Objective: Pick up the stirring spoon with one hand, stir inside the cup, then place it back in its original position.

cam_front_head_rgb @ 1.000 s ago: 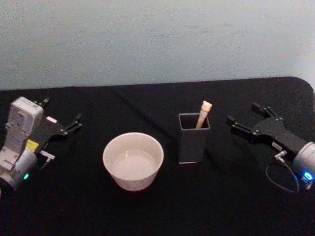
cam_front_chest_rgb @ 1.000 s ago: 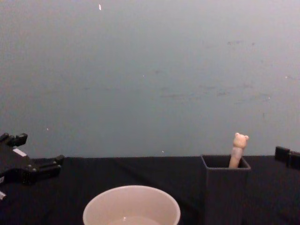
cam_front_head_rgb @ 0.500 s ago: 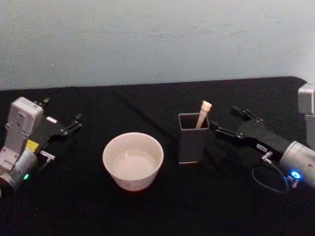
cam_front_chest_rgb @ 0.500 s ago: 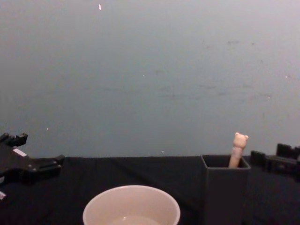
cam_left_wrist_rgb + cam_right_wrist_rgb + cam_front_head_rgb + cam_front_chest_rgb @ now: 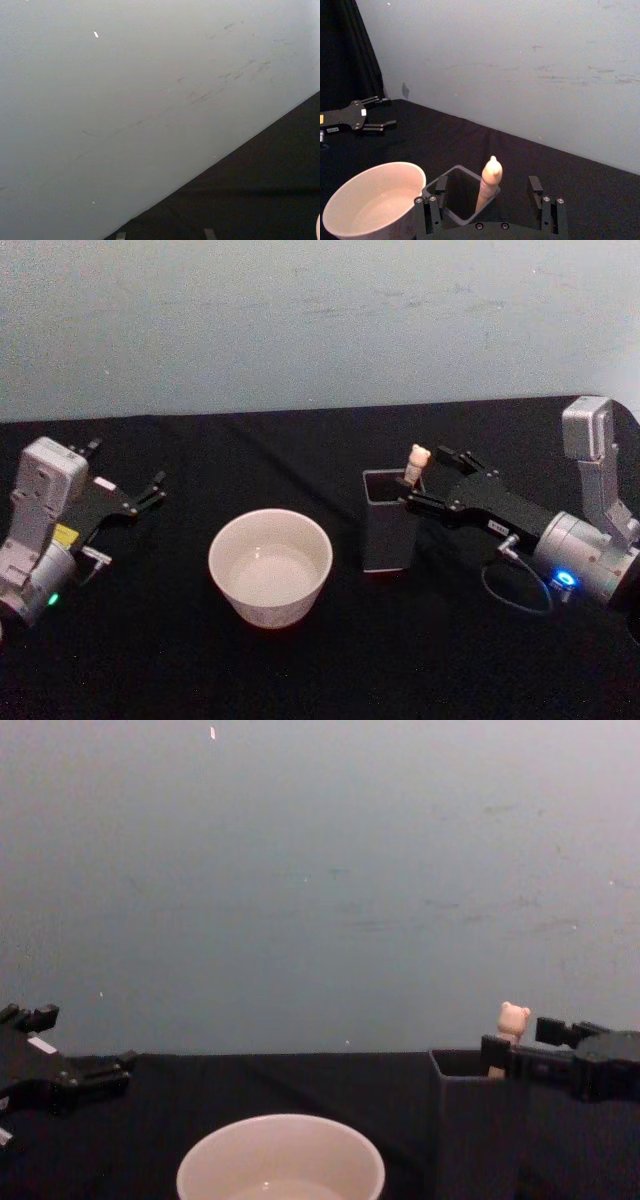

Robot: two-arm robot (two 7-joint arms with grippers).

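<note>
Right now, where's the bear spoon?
Head view: the peach bear spoon stands in the dark square holder, right of the cream cup, beside the right claw.

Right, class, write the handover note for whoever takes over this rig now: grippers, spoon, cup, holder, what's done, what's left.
Right gripper: open, one finger on each side of the stirring spoon handle, not closed on it.
Left gripper: open, parked on the left of the table.
Stirring spoon: upright in the dark square holder, bear head on top.
Cup: left of the holder, apart from it.
Done: the right gripper is lined up on the spoon.
Left: grasp, lift out, stir in the cup, return the spoon to the holder.
</note>
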